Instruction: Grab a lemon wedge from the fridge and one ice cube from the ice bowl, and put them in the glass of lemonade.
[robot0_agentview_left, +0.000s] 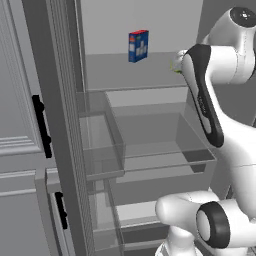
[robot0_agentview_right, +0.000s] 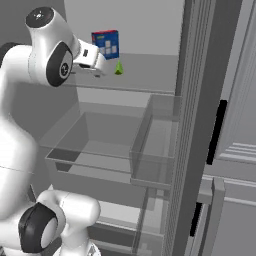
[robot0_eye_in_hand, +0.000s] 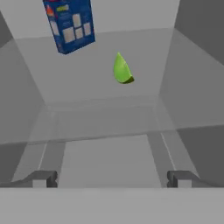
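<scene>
pincer (robot0_eye_in_hand: 112, 178) spread wide, empty; lemon wedge (robot0_eye_in_hand: 122, 70) dead ahead, well apart on the fridge (robot0_agentview_left: 60, 125) shelf, standing tip-up, right of blue carton (robot0_eye_in_hand: 70, 24)

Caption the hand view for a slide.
Open gripper faces a small yellow-green lemon wedge and blue-and-red carton on a pale fridge shelf.

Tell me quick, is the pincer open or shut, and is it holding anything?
Pincer: open and holding nothing; the lemon wedge sits apart on the fridge shelf ahead of it.
</scene>
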